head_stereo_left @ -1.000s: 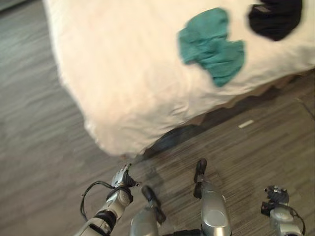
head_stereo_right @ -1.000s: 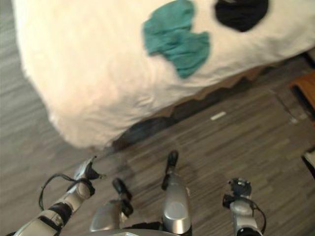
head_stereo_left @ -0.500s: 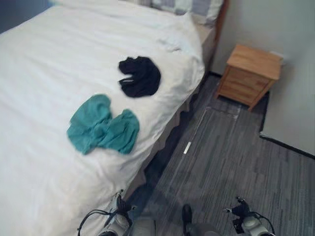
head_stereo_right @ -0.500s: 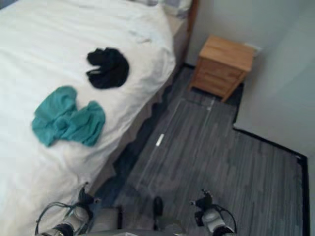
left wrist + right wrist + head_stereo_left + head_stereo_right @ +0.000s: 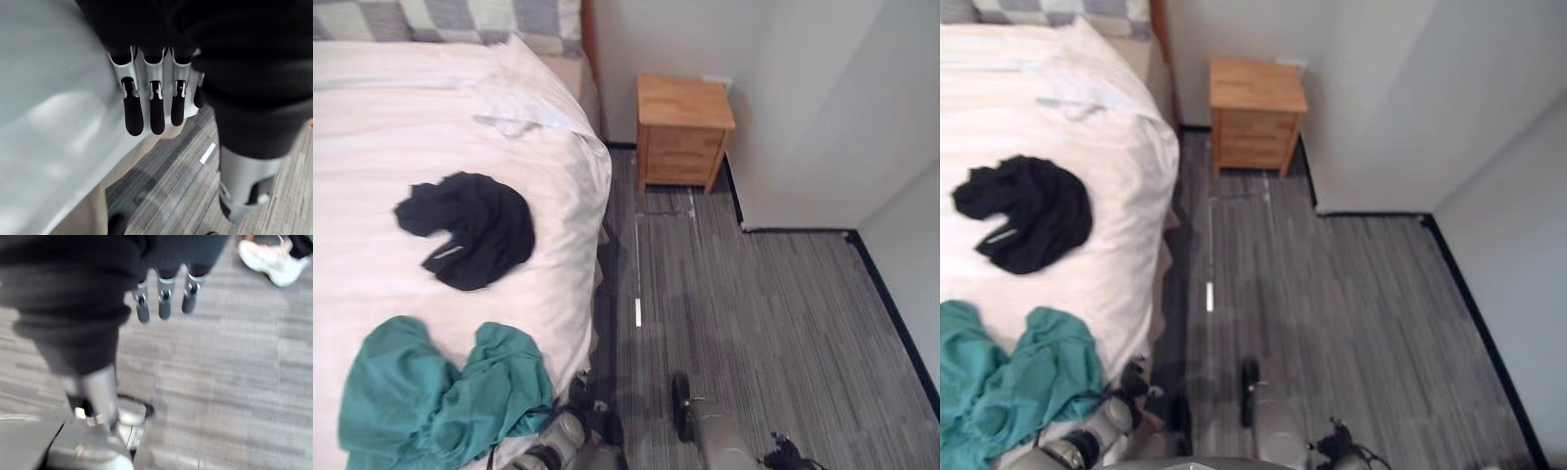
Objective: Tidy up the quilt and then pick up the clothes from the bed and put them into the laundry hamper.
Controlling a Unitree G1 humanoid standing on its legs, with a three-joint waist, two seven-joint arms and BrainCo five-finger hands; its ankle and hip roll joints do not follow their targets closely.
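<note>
The crumpled teal cloth garment (image 5: 431, 401) is lying at the near edge of the white quilt-covered bed (image 5: 440, 127) in the left eye view, its long axis running across the bed from side to side. It is sitting just ahead of and beside the left robot hand (image 5: 570, 428), which is hanging low by the bed's side; I judge that arm to be the nearer one for a first pick. A bunched black cloth garment (image 5: 470, 227) is lying further up the quilt, apart from the teal one, and a small wooden nightstand (image 5: 682, 130) is standing against the wall beyond the bed.

In the right eye view the same teal garment (image 5: 1009, 382) is spreading close to the left robot hand (image 5: 1131, 392), while the right robot hand (image 5: 1337, 446) is hanging over the grey plank floor (image 5: 1332, 294), well apart from the bed.

In the left wrist view the left robot hand (image 5: 151, 93) is holding its fingers (image 5: 133, 115) straight and side by side, empty, beside the bed's white side.

In the right wrist view the right robot hand (image 5: 164, 293) is hanging with straight fingers, holding nothing, above the floor, with a person's white shoe (image 5: 266, 262) nearby.
</note>
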